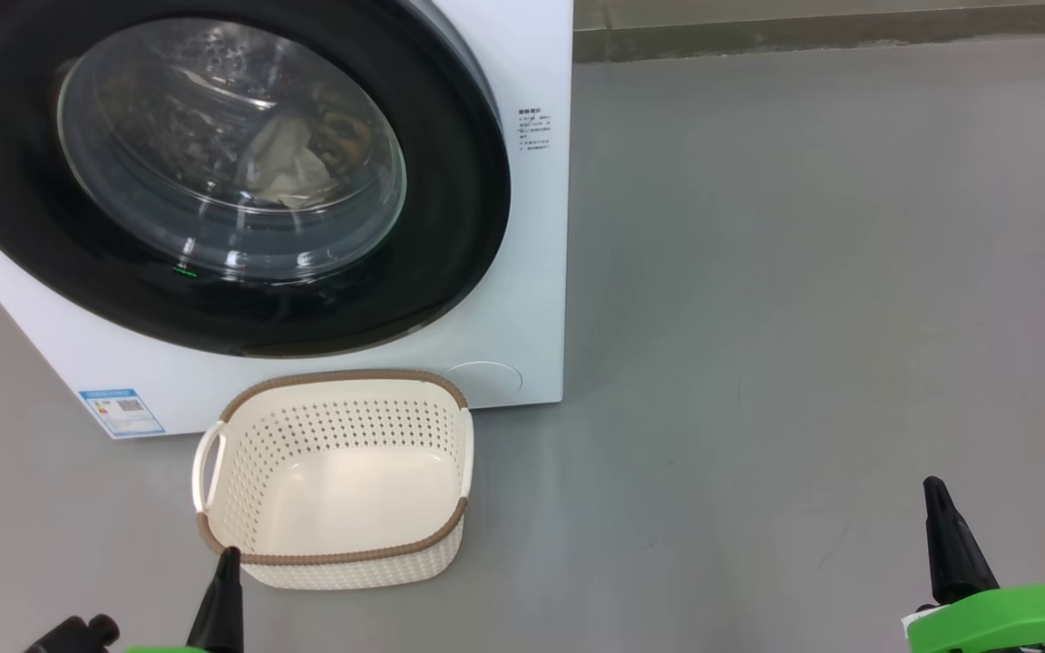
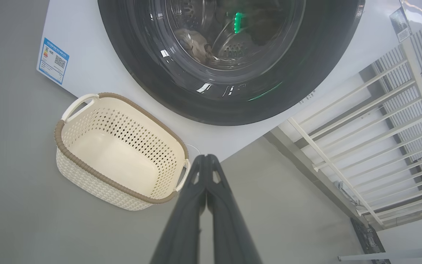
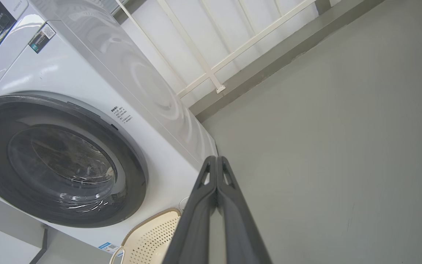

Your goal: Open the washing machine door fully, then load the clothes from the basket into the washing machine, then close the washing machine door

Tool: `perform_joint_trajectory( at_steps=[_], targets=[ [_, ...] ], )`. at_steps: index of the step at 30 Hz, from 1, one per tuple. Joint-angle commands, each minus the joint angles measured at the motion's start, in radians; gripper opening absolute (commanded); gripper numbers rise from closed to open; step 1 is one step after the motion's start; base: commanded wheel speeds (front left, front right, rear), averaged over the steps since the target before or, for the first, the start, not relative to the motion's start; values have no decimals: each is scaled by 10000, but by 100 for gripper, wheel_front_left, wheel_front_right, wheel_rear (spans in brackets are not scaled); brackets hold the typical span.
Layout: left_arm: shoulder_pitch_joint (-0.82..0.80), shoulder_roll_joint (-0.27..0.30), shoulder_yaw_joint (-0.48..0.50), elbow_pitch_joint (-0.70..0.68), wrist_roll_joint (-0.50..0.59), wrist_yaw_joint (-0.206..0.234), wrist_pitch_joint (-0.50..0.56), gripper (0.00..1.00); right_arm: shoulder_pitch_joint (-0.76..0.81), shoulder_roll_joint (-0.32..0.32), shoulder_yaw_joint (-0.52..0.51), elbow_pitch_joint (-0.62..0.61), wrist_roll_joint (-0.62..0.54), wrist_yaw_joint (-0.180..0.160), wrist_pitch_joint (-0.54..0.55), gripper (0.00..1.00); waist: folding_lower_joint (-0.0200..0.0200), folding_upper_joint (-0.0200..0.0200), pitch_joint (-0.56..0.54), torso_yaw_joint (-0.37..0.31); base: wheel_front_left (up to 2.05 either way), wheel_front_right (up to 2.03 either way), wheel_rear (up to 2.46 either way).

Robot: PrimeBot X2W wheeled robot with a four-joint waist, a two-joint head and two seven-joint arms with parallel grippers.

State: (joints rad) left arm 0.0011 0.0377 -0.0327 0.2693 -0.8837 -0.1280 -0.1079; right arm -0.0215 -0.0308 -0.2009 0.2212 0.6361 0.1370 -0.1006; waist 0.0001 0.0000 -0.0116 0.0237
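The white washing machine (image 1: 522,299) stands at upper left with its black-rimmed door (image 1: 450,227) lying flat against the front. Behind the glass bowl lie the clothes (image 1: 291,163), a pale heap in the drum, also visible as clothes (image 2: 196,42) in the left wrist view. The cream basket (image 1: 341,481) sits on the floor before the machine with nothing inside. My left gripper (image 1: 228,555) is shut just at the basket's near rim, holding nothing. My right gripper (image 1: 932,485) is shut over bare floor at lower right, well away from the machine.
Grey floor (image 1: 804,317) spreads wide to the right of the machine. A white railing (image 2: 379,146) and low wall ledge run behind the machine's side. A blue label (image 1: 122,410) sits low on the machine's front.
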Motion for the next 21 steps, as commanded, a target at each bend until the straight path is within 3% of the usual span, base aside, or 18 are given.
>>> perform_joint_trajectory(
  at_steps=[1, 21],
  targets=[
    [-446, 152, 227, -224, -316, -16, 80, 0, -397, -119, 178, -208, 415, -29, 73, 0, -1, 0, 4, -6, 0, 0, 0],
    [-619, 173, 529, -230, -2247, -19, 634, 0, -525, -139, 367, -86, 2966, -38, 639, 0, -1, 0, 43, -69, 0, 0, 0]
  ],
)
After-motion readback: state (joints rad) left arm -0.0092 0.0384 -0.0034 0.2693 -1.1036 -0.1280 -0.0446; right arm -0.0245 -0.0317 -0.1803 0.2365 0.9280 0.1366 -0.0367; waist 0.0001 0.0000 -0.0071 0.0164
